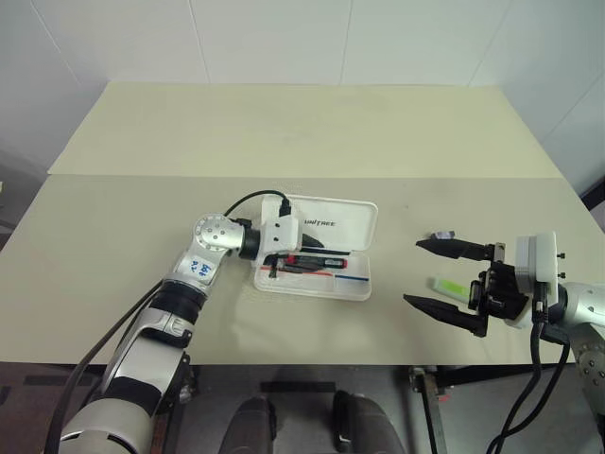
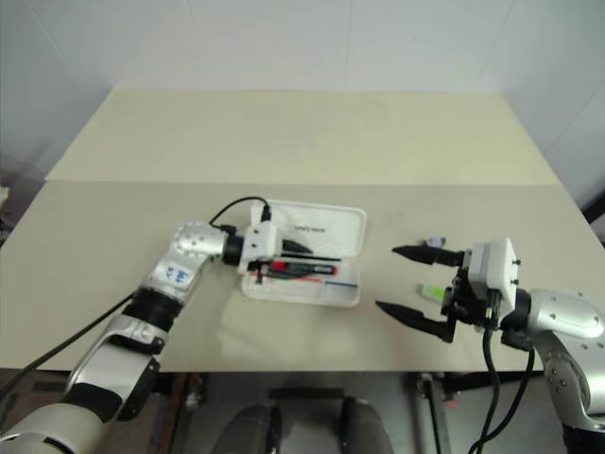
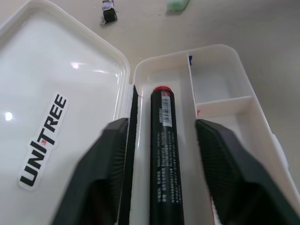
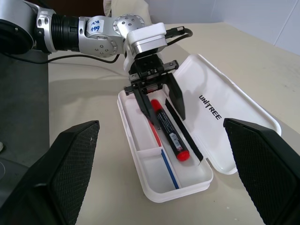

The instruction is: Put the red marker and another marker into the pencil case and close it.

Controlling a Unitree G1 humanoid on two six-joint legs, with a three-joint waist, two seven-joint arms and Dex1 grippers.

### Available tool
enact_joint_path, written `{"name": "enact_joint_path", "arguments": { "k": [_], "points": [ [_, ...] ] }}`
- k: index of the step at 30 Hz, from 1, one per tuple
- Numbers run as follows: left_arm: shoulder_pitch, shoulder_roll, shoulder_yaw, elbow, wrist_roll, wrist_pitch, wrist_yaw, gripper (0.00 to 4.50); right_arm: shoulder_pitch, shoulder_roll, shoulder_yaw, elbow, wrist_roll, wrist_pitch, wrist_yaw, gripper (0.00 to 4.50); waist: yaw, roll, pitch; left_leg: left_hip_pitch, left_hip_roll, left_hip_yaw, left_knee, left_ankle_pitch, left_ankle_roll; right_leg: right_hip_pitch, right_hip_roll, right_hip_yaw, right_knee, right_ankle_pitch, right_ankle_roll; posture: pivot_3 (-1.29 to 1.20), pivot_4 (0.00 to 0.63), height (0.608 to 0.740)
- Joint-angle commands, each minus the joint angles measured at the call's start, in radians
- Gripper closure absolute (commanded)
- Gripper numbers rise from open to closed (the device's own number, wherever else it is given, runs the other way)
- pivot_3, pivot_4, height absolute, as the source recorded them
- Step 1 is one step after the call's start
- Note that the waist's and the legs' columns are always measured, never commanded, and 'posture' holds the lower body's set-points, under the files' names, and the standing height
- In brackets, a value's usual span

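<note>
The counter (image 1: 284,142) carries the open case (image 1: 352,286), its lid folded back flat and printed UNITREE. The left claw (image 4: 157,101) reaches into the case, its fingers spread to either side of the red marker (image 4: 169,132), which lies in the long compartment and looks released, not gripped. The right claw (image 1: 452,280) hovers well to the right of the case, wide open and empty, above the green marker (image 1: 448,285) on the counter. A small dark object (image 1: 441,235) lies just beyond it. So one marker is in; the green one and the lid remain.
</note>
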Motion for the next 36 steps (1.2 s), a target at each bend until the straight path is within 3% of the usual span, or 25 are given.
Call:
{"name": "enact_joint_path", "arguments": {
  "k": [1, 3, 13, 18, 22, 29, 36],
  "points": [
    [-0.025, -0.016, 0.010, -0.034, -0.021, 0.004, 0.000, 0.84, -0.006, 0.006, 0.000, -0.017, 0.023, -0.015, 0.002, 0.00, 0.000, 0.000, 0.000, 0.000, 0.000, 0.000, 0.000, 0.000, 0.000, 0.000, 0.000, 0.000, 0.000, 0.000, 0.000, 0.00, 0.150, 0.740],
    [-0.020, -0.012, 0.014, -0.064, -0.037, 0.024, -0.018, 0.17, -0.005, 0.008, 0.002, -0.014, 0.023, -0.015, 0.004, 0.00, -0.001, 0.000, 0.000, 0.000, 0.000, 0.000, 0.000, 0.000, 0.000, 0.000, 0.000, 0.000, 0.000, 0.000, 0.000, 0.00, 0.150, 0.740],
    [0.047, 0.056, 0.056, -0.319, -0.144, 0.207, -0.068, 0.17, -0.017, -0.010, 0.002, 0.045, 0.030, 0.001, 0.043, 0.00, -0.004, 0.000, 0.000, 0.001, 0.000, 0.000, 0.000, 0.000, 0.000, 0.000, 0.000, 0.001, 0.002, 0.000, 0.000, 0.00, 0.150, 0.740],
    [0.119, 0.155, 0.114, -0.476, -0.243, 0.362, -0.108, 0.08, -0.019, -0.093, -0.002, 0.143, 0.007, 0.050, 0.100, 0.00, -0.004, 0.000, 0.000, 0.001, 0.000, 0.000, 0.001, 0.000, 0.000, 0.000, 0.000, 0.001, 0.003, 0.000, 0.000, 0.00, 0.150, 0.740],
    [0.202, 0.286, 0.237, -0.568, -0.414, 0.497, -0.202, 0.08, -0.059, -0.185, 0.056, 0.320, -0.082, 0.060, 0.155, 0.00, -0.010, 0.000, 0.000, 0.002, 0.001, 0.001, 0.001, 0.000, 0.000, 0.000, 0.000, 0.002, 0.003, -0.001, -0.001, 0.00, 0.150, 0.740],
    [0.256, 0.382, 0.340, -0.527, -0.479, 0.448, -0.294, 0.08, -0.170, -0.199, 0.121, 0.555, -0.185, -0.043, 0.244, 0.00, -0.007, 0.001, 0.000, 0.002, 0.000, 0.001, 0.001, 0.001, 0.000, 0.000, 0.000, 0.002, 0.004, -0.001, -0.001, 0.00, 0.150, 0.740],
    [0.264, 0.445, 0.357, -0.463, -0.462, 0.423, -0.313, 0.08, -0.268, -0.191, 0.171, 0.771, -0.268, -0.143, 0.319, 0.00, -0.005, 0.002, 0.001, 0.002, 0.000, 0.002, 0.000, 0.000, 0.000, 0.000, 0.000, 0.001, 0.003, -0.001, -0.002, 0.00, 0.150, 0.740]
  ]
}}
